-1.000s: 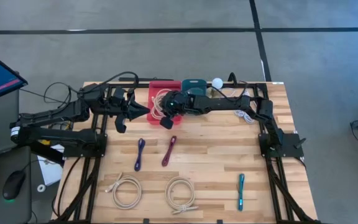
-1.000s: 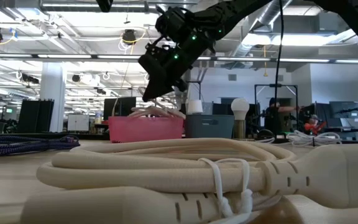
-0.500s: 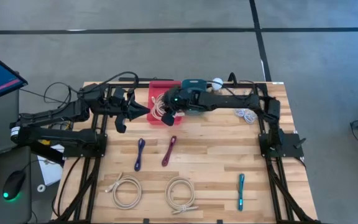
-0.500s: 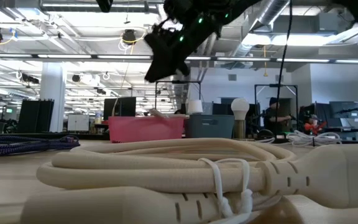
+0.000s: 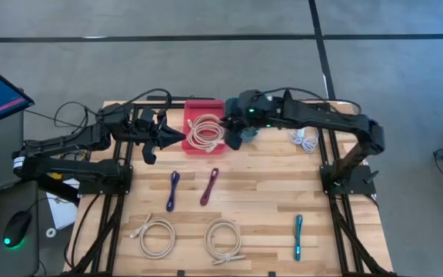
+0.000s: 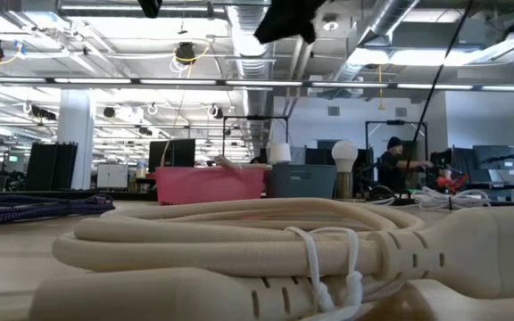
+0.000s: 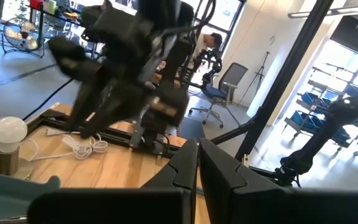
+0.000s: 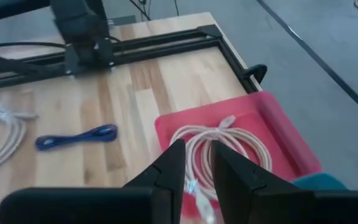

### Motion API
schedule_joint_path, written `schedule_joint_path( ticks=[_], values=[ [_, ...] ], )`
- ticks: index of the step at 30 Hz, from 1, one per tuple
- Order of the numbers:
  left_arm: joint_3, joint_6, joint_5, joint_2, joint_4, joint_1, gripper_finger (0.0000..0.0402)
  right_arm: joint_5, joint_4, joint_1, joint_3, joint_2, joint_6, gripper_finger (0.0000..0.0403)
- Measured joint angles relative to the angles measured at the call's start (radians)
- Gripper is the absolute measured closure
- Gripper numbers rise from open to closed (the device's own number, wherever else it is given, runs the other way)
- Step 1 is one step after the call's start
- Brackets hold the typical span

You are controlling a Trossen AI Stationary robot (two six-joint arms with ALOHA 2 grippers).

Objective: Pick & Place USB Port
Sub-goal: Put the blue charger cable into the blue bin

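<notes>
A coiled cream cable (image 5: 204, 131) is seen inside the red bin (image 5: 204, 106), directly beneath the right gripper (image 8: 194, 163), whose fingers are slightly parted and empty. The left gripper (image 7: 197, 163), fingers pressed together on nothing, is stationed just beside the bin's other side; both arms are about equally near

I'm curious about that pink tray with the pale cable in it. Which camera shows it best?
The high view: it looks straight down on the whole pink tray and the coiled cable inside. The right wrist view shows most of it, partly behind the right hand. The low view shows only its side wall. The left wrist view misses it.
</notes>
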Motion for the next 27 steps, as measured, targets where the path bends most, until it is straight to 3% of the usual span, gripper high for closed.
schedule_joint_path(
  ticks=[11,18,27],
  values=[
    [0.000,0.001,0.000,0.000,0.000,0.000,0.0385,-0.001,-0.319,0.089,0.000,-0.180,0.061,0.0334],
    [0.000,0.003,0.000,0.000,0.000,0.000,0.0385,-0.004,-0.496,0.177,0.000,-0.241,0.192,0.0334],
    [0.000,0.003,0.000,0.000,0.000,0.000,0.0385,-0.086,-0.628,0.297,0.000,-0.255,0.409,0.0334]
  ],
)
